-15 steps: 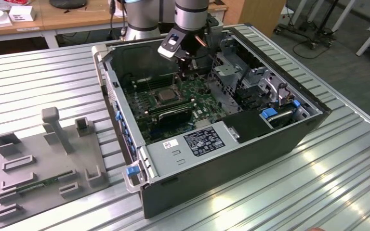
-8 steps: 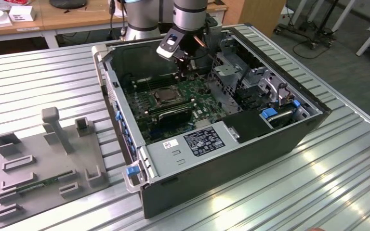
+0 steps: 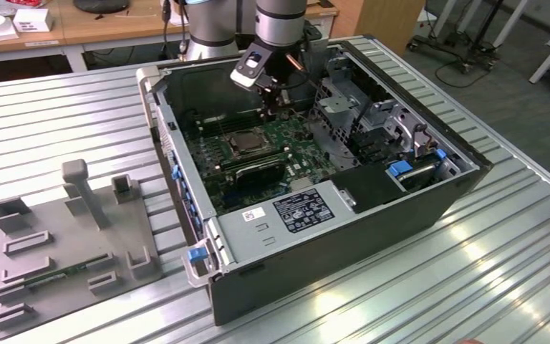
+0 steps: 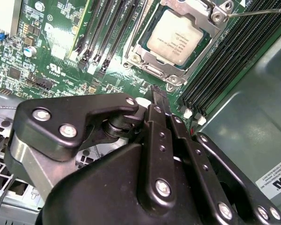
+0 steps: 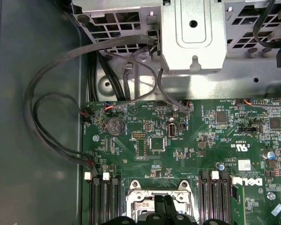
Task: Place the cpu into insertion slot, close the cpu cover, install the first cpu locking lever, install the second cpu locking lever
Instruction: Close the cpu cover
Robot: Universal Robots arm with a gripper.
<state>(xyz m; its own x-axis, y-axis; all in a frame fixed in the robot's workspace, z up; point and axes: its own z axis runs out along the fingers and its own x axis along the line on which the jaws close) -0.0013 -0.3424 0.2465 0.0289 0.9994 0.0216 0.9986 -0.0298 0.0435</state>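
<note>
Cpu (image 4: 178,37) seated flat in the insertion slot (image 4: 152,71), silver-grey top facing up. Cpu cover (image 4: 216,19) down over it, framing the chip on all sides, so placing and closing judged done. From the cover's corner, a thin locking lever (image 4: 260,11) running out above the black memory slots (image 4: 225,65); latched or free, cannot tell. Around the socket, the green motherboard (image 4: 47,51).

Gripper (image 4: 157,93) just beside the socket's edge, above the board, fingers pressed together and gripping nothing visible.

Step in hand, as a judgement: the first locking lever. Calls for the closed fingertips used as a pusher, bearing on the thin rod and guiding it down and under its hook without skating onto the chip or the neighbouring slots.

Outward, in the exterior view: arm reaching down into the open computer case (image 3: 351,236), lying on a slatted metal table (image 3: 504,272), with a grey fixture tray (image 3: 65,236) well apart at the exterior view's left.
</note>
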